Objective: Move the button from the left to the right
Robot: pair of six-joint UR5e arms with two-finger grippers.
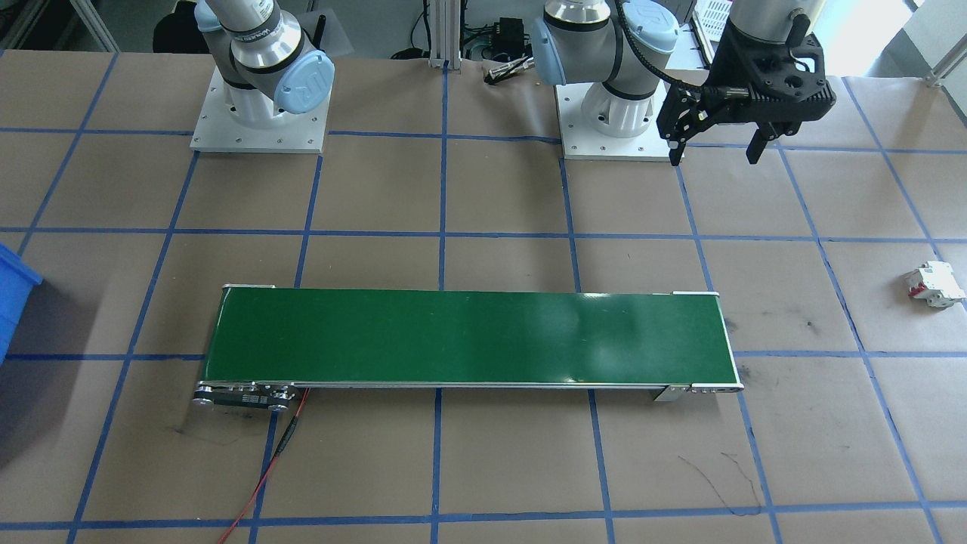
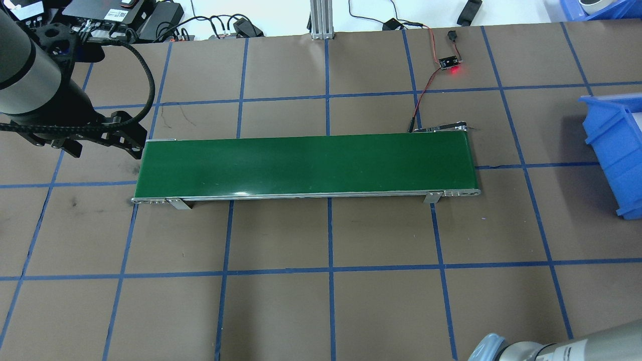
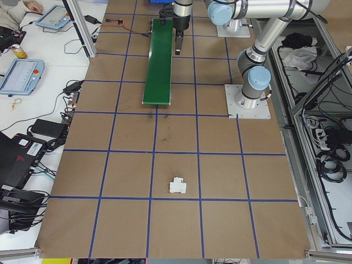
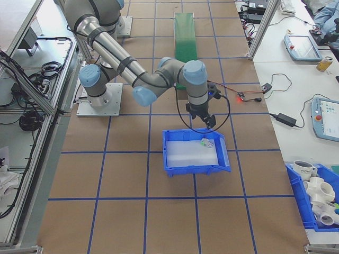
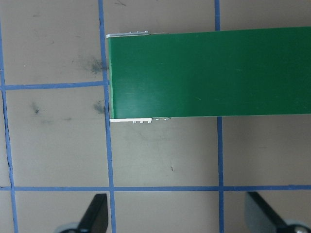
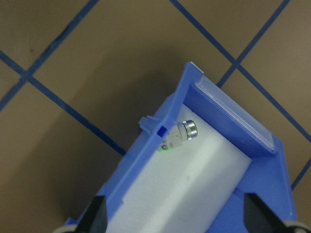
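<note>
Right wrist-mounted view shows the button (image 6: 179, 136) lying on its side in the blue bin (image 6: 265, 191). It sits on the white pad (image 6: 194, 189) in the bin, close to the bin's wall, near the middle of the frame. Its round cap points to the upper right of the frame. The right gripper (image 6: 175, 218) hangs above the bin with its jaws wide apart, one fingertip (image 6: 95, 216) at the lower left and the other at the lower right. Nothing is between them.

From the right side camera, the near arm reaches over the same bin (image 4: 196, 168), low in the middle of the frame. The button (image 4: 206, 142) is a tiny pale speck in the bin's upper right corner, and it is too small there to see its shape well.

The left gripper (image 1: 718, 143) is at the upper right of the front-facing view, up off the brown surface (image 1: 483, 468). Its jaws are wide apart and hold nothing. In the left wrist view the two fingertips (image 5: 96, 213) sit at the bottom edge, far from each other, above the blue tape lines.

The green conveyor belt (image 1: 468, 338) lies long across the middle of the surface. It has nothing on it. The left gripper is near the belt's end on that side.

A white circuit breaker (image 1: 935, 283) with red marks lies alone at the right edge of the front-facing view, well apart from the belt.
</note>
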